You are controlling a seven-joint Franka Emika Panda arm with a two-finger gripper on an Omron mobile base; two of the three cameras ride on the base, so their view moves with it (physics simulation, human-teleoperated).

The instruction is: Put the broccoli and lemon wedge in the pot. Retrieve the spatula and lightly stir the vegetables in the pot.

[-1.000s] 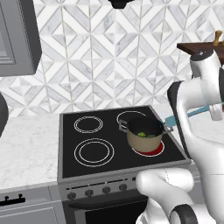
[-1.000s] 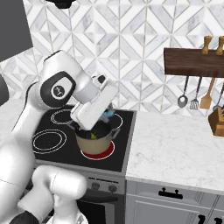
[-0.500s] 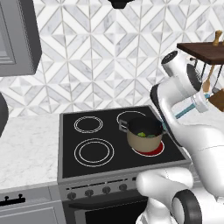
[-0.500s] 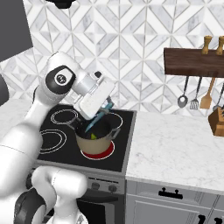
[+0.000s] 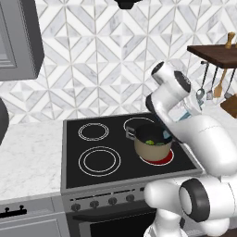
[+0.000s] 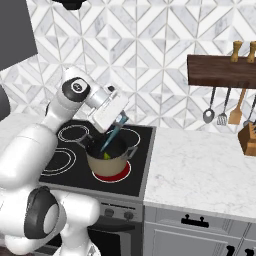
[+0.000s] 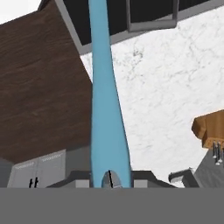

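Note:
The tan pot (image 6: 107, 163) with grey loop handles stands on the front right burner, which glows red. In the left base view the pot (image 5: 149, 148) holds the pale lemon wedge (image 5: 149, 142) and the darker broccoli (image 5: 160, 144). My gripper (image 6: 120, 118) hangs high up to the right of the pot and is shut on the teal spatula (image 6: 112, 135). The spatula slants down with its lower end inside the pot. In the hand view the spatula (image 7: 105, 109) runs straight up from my gripper (image 7: 110, 179).
Ladles and wooden-handled utensils hang under a dark wall rack (image 6: 220, 70) on the right. A knife block (image 6: 248, 140) stands on the marble counter (image 6: 200, 170). The black stove (image 5: 99, 161) has further burners left of the pot. My arm crosses in front of the pot.
My arm's elbow has swung left, toward the back of the stove. The hand has moved left toward the pot, still holding the spatula, which now slants differently inside it.

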